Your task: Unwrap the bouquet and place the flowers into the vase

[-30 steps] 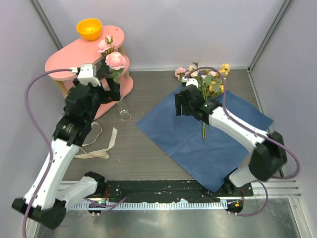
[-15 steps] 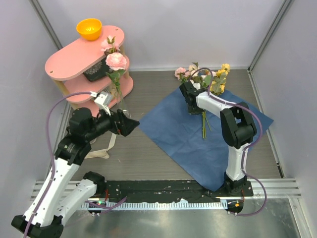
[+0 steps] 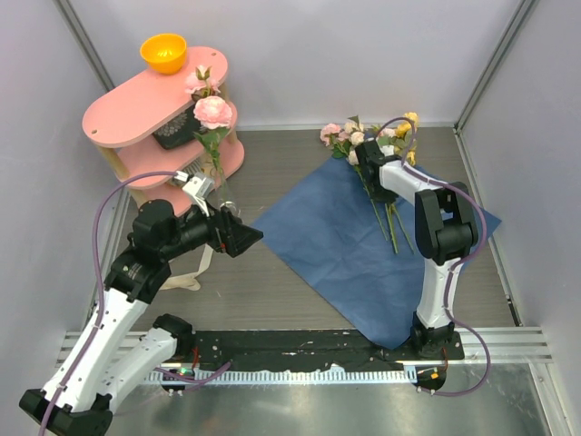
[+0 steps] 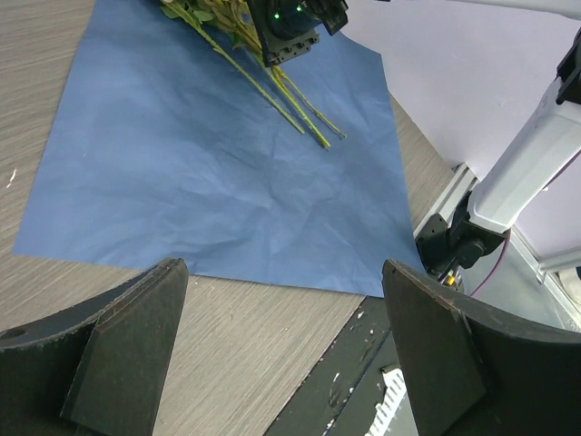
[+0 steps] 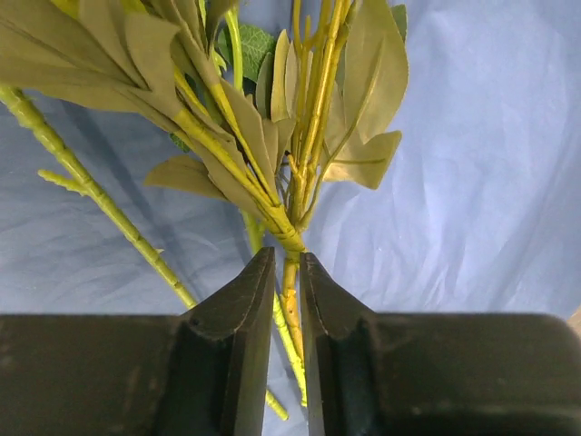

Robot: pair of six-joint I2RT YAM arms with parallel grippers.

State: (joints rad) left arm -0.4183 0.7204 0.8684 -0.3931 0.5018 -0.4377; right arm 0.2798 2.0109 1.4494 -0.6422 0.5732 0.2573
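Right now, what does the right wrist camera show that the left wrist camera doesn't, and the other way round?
Only the right wrist view shows the right jaws slightly open around one yellow-green flower stem, with its leaves close up. Only the left wrist view shows the left jaws wide apart with nothing between them, the wood-grain table and the right arm's base. Both show the blue paper and the flower stems lying on it.

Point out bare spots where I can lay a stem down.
Free: the near half of the blue paper, below the stems; the table strip between shelf and flowers. Crowded: around the vase, ribbon and left arm.
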